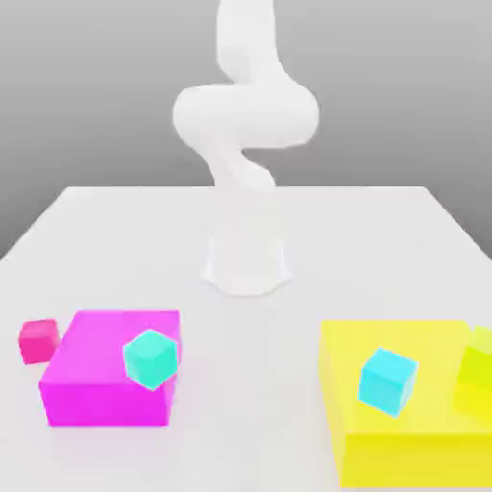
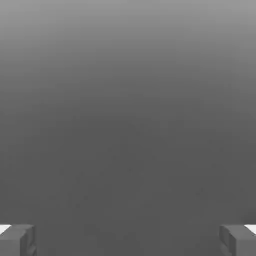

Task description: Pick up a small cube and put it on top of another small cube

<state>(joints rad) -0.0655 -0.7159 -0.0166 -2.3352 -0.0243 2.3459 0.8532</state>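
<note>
Up close, the hand (image 2: 128, 240) stood spread wide and empty, its two grey fingertips (image 2: 17, 240) far apart with nothing between them and only a plain dark grey ground ahead.

Outward from there, in the exterior view, the white arm (image 1: 245, 115) rose in a curled shape from its round base (image 1: 246, 261) near the middle of the white bench (image 1: 246, 216). Around the base the bench lay bare, with open room on both sides and in front before any block began.

Toward the near edge at the exterior view's left sat the small cube (image 1: 38, 340), hot pink, resting on the bench just beside the left side of a large magenta block (image 1: 96, 384). Whether the two touched could not be told. Bare bench lay to the left of the small cube up to the bench's edge.

A teal small cube (image 1: 151, 358) stood tilted at the magenta block's right front corner.

Well apart, at the exterior view's right, a large yellow block (image 1: 432, 442) ran down to the lower edge of the picture. A light blue small cube (image 1: 388, 380) stood tilted on it, and a yellow-green cube (image 1: 477, 370) sat at its right side, cut off by the picture's edge.

Between the magenta and yellow blocks ran a wide clear lane of bench.

No writing, label or brand could be read on anything.
</note>
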